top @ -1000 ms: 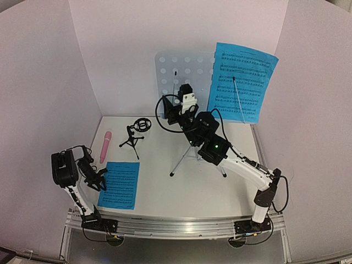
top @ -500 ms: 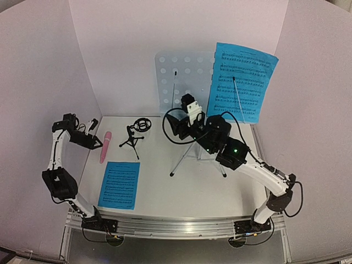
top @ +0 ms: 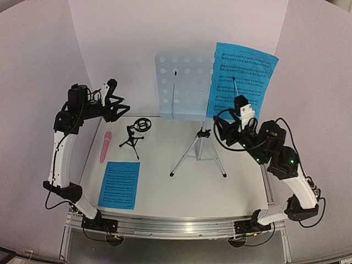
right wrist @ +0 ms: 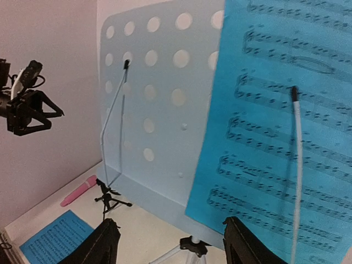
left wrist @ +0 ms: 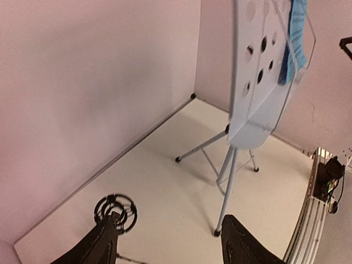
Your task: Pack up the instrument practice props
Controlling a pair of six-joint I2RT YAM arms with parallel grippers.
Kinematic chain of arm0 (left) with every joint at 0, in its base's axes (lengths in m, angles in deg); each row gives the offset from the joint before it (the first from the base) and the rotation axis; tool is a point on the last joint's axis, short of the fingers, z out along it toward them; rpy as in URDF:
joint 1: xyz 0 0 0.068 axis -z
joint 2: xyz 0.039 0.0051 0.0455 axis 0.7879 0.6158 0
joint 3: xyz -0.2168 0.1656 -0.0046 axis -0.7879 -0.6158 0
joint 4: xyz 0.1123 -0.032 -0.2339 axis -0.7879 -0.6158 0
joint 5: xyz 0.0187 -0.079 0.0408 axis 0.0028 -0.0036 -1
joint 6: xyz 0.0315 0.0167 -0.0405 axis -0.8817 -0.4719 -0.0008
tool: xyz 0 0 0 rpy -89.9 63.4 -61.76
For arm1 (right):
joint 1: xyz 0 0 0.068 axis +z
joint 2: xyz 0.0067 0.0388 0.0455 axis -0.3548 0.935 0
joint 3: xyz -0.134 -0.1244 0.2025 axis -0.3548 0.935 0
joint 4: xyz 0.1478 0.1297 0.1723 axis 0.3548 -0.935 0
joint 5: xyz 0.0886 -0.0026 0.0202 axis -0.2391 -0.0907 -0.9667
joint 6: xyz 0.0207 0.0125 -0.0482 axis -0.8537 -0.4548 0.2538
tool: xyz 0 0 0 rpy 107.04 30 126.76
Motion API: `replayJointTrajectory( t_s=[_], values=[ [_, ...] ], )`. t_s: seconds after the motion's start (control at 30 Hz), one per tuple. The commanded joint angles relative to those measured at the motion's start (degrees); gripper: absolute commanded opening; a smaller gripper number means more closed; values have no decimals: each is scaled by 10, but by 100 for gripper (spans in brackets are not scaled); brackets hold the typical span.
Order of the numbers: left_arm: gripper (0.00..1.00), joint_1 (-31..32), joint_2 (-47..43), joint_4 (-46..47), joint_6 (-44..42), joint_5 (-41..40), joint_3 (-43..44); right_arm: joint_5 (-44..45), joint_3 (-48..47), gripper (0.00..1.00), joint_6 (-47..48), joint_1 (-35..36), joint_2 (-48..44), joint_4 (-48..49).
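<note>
Both arms have swung up: my left tool [top: 116, 100] has lifted from beside the pink stick microphone [top: 104, 147] and hangs high above it, spread and empty. My right tool [top: 221, 127] has backed off the music stand [top: 181, 82] pole and faces the blue page [top: 241, 82] held on it, also spread and holding nothing. Nothing looks packed yet, I judge: the microphone, the small black mic stand [top: 133, 135] below my left tool, the second blue page [top: 119, 185] flat on the table [top: 181, 192] and the unfolded stand are all left.
</note>
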Motion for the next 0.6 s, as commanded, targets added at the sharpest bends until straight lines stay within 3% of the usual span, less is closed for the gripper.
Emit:
replayJointTrajectory(
  t_s=[0.0,0.4,0.57],
  values=[
    [64,79,62,61,103,-20,108,95,-26,64,17,1,-10,-15],
    [64,261,194,139,166,-75,266,270,-81,63,91,0,9,3],
    [66,327,239,187,181,-95,310,267,-66,64,114,-14,10,17]
  ],
)
